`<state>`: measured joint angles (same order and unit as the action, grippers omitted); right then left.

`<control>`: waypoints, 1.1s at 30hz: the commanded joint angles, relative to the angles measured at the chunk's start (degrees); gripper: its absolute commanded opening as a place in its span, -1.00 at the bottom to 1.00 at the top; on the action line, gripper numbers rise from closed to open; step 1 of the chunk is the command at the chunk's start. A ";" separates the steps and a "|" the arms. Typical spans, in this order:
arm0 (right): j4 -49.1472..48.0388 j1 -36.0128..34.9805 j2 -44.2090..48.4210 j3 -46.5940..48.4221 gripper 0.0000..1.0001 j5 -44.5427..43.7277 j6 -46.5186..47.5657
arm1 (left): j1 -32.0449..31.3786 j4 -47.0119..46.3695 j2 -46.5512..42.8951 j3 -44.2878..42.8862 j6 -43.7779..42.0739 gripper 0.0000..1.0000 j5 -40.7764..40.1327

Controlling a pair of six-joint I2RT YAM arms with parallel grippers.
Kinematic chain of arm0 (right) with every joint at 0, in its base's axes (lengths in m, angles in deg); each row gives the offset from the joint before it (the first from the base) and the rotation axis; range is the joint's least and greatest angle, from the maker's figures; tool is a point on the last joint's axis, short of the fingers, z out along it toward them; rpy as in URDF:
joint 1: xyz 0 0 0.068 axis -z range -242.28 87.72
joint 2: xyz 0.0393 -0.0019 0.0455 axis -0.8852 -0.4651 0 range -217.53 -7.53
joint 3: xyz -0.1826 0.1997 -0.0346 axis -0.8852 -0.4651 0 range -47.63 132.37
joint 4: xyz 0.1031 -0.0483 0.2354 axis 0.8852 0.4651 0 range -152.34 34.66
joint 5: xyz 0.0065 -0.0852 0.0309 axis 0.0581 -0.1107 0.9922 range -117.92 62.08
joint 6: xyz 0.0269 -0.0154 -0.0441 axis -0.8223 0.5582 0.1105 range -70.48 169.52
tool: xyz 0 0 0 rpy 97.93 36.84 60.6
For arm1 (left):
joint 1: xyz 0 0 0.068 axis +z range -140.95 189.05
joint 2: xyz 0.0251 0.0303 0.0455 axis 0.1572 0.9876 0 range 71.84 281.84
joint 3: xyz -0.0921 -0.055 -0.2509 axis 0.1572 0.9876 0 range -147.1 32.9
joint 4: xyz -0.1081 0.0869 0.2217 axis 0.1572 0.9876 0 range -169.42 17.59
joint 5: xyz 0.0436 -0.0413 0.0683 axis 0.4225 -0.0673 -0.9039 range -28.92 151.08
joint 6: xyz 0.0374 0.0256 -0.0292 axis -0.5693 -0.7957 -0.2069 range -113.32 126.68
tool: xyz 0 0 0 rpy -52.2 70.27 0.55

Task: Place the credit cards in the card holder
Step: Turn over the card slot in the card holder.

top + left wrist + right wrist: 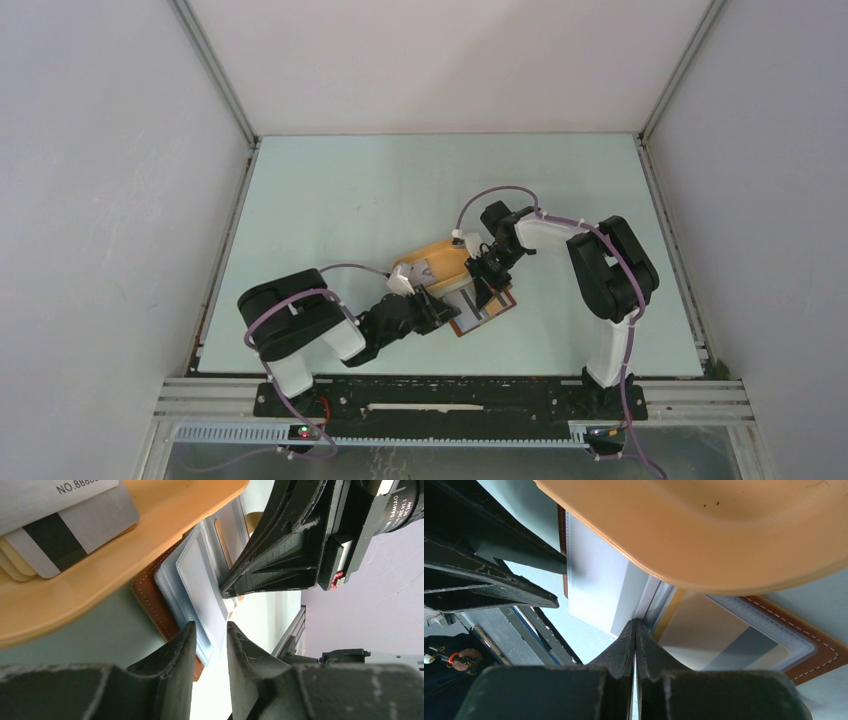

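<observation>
The card holder (497, 305) lies open on the table, its brown edge (155, 605) tucked under the orange tray (445, 258). One tan and grey credit card (724, 640) sits in its right clear pocket. A pale card (594, 580) lies tilted over the left half. The corner of this pale card (200, 590) reaches down between the fingers of my left gripper (211, 626), which stand apart and do not clamp it. My right gripper (635, 625) is shut, its tips resting at the holder's middle fold beside that card. More credit cards (65, 525) lie stacked in the tray.
The orange tray (724, 535) overhangs the holder's far edge and stands close to both grippers. The two grippers (445, 308) (487, 290) work within about a card's width of each other. White walls enclose the table (330, 200) on three sides.
</observation>
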<state>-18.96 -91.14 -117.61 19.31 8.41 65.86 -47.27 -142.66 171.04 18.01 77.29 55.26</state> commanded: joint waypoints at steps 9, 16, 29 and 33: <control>-0.23 0.21 -1.25 0.93 -0.88 -2.16 0.44 | 0.33 -0.25 0.90 -4.03 0.20 -0.31 -0.33; 2.68 1.30 1.69 2.53 -0.70 3.73 3.93 | 0.58 -0.39 0.75 -4.78 -0.43 -0.31 0.24; 5.84 12.64 17.19 2.65 -0.50 9.35 7.83 | 0.68 9.45 1.31 -15.03 -6.99 -0.17 5.03; 5.90 15.71 19.37 2.19 -0.50 10.54 7.89 | 0.68 16.82 4.59 -22.10 -9.85 -0.01 7.86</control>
<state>-14.11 -77.72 -100.96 20.42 16.20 72.46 -46.90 -133.33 172.70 3.17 72.42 59.37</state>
